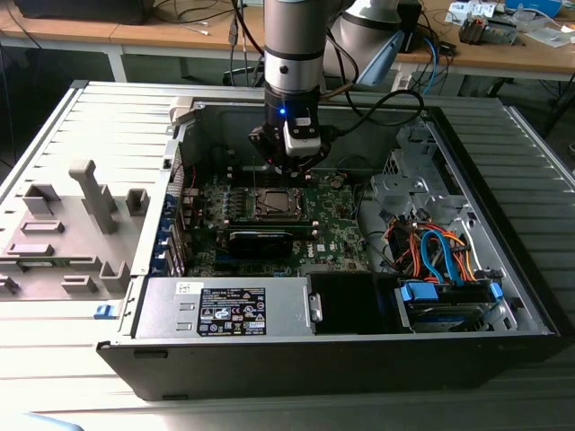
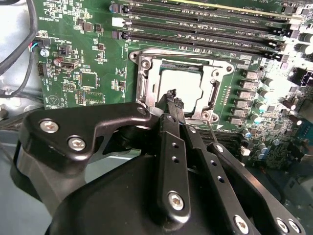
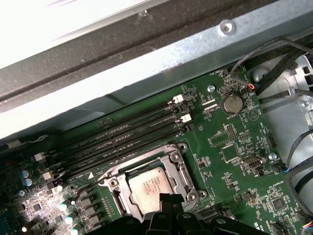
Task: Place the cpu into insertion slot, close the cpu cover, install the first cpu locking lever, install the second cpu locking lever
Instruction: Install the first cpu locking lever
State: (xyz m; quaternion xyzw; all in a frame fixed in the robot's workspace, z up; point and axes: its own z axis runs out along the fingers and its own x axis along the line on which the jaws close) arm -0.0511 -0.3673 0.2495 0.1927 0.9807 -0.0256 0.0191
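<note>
The cpu [image 2: 180, 87] lies flat in the insertion slot [image 2: 146, 88], its silvery top showing through the window of the cpu cover [image 2: 213, 73], which is folded down around it. In the first wrist view the same chip [image 3: 152, 188] sits inside the metal frame [image 3: 172, 161], with the long black memory slots [image 3: 122, 132] just beside the socket and a round coin battery [image 3: 231, 103] farther off on the green motherboard [image 3: 220, 161].

The gripper [image 2: 172, 95] hangs right over the socket's edge, its black fingers [image 2: 169, 105] drawn together and narrow at the tip, holding nothing that can be seen. Whether the tip touches the frame cannot be told.

In the exterior view the socket [image 1: 271, 203] sits near the middle of the open computer case [image 1: 503, 296], with the gripper [image 1: 289, 166] at twelve o'clock from it. A power supply [image 1: 225, 308] lies at six o'clock and bundled coloured cables [image 1: 431, 251] at about four o'clock. A grey plastic fixture [image 1: 63, 224] stands at nine o'clock, outside the case.
</note>
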